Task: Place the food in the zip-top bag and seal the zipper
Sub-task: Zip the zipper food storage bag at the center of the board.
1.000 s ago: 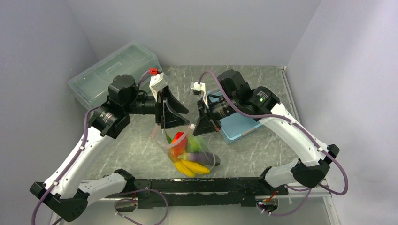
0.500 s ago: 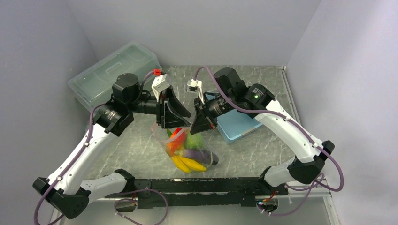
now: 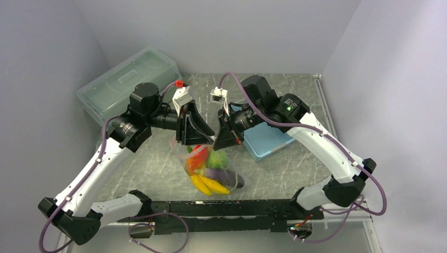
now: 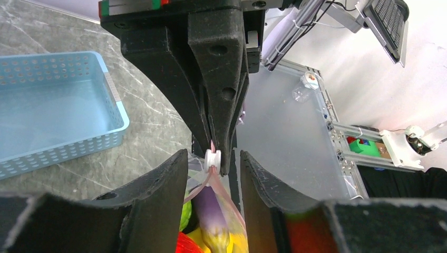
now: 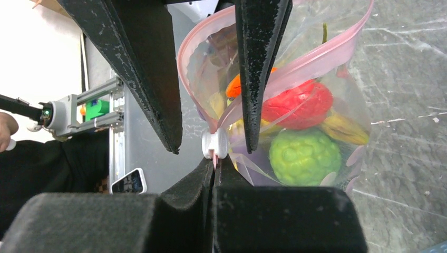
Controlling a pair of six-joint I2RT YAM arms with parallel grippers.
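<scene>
Now, the clear pink-dotted zip-top bag (image 3: 213, 168) of toy food (image 5: 304, 149) is hung over the grey table (image 3: 153, 174) by its pink zipper strip (image 5: 316, 58), pinched in the right gripper (image 5: 213, 164). The white slider (image 4: 212, 157) seems straddled by the spread left gripper (image 4: 212, 154); if missed, sealing would fail.

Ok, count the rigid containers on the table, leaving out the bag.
2. The translucent lidded box sits at the far left corner; the light-blue basket lies right of centre, partly hidden by the right arm.

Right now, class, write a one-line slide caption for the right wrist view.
Right gripper pinches the bag's pink zipper beside its white slider; the open left gripper straddles that slider, toy food inside.
</scene>
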